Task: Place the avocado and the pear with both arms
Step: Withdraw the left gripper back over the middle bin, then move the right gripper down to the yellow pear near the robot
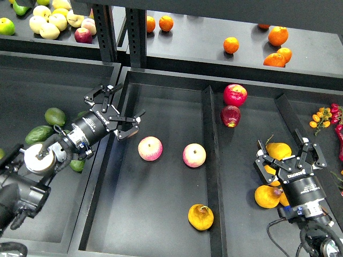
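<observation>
The bruised golden-yellow pear (201,217) lies in the middle tray (161,225), near its front right corner by the divider. Several dark green avocados lie in the left bin, among them one (55,116) and another (38,134); I cannot tell which is the task's own. My left gripper (119,111) is open and empty, hovering over the middle tray's left rim. My right gripper (285,155) is open over the smoother yellow pears (278,150) in the right bin, holding nothing.
Two pink apples (150,148) (194,155) lie mid-tray. Two red apples (235,95) (231,115) lie right of the divider (213,171). Oranges (277,36) lie on the back shelf, with mixed fruit (51,24) at its left. Small berries (320,116) sit far right.
</observation>
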